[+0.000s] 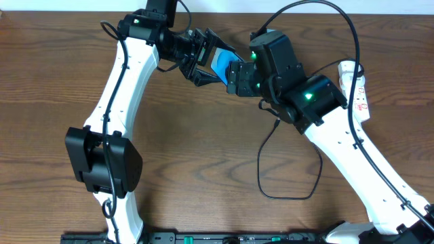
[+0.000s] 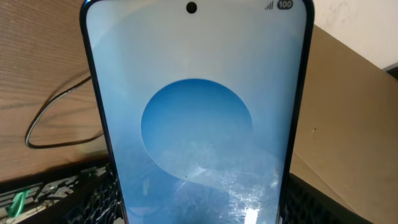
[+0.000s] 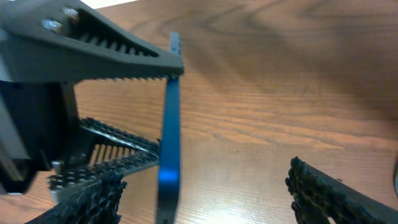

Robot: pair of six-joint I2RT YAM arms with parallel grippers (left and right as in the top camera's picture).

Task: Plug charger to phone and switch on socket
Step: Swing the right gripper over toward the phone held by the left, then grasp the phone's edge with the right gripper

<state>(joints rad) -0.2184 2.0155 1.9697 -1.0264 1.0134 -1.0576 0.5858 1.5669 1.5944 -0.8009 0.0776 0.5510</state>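
Note:
The phone (image 1: 221, 61), its screen bright blue and white, is held up off the table at the back with my left gripper (image 1: 198, 58) shut on it. In the left wrist view the phone (image 2: 196, 118) fills the frame, and my left gripper (image 2: 199, 208) presses on both of its long edges. My right gripper (image 1: 235, 74) stands open around the phone's free end. Its wrist view shows the phone (image 3: 168, 143) edge-on, close to the left finger (image 3: 87, 196) and far from the right one. The charger (image 1: 260, 169) lies in a loop on the table; its tip is hidden. The socket (image 1: 357, 91) lies at the right.
A brown wooden table (image 1: 203, 156) carries everything. The right arm's white link (image 1: 352, 146) crosses the space between the cable loop and the power strip. The left arm's dark joint (image 1: 102, 159) hangs over the table's left side. Part of the thin black cable (image 2: 56, 115) shows beside the phone.

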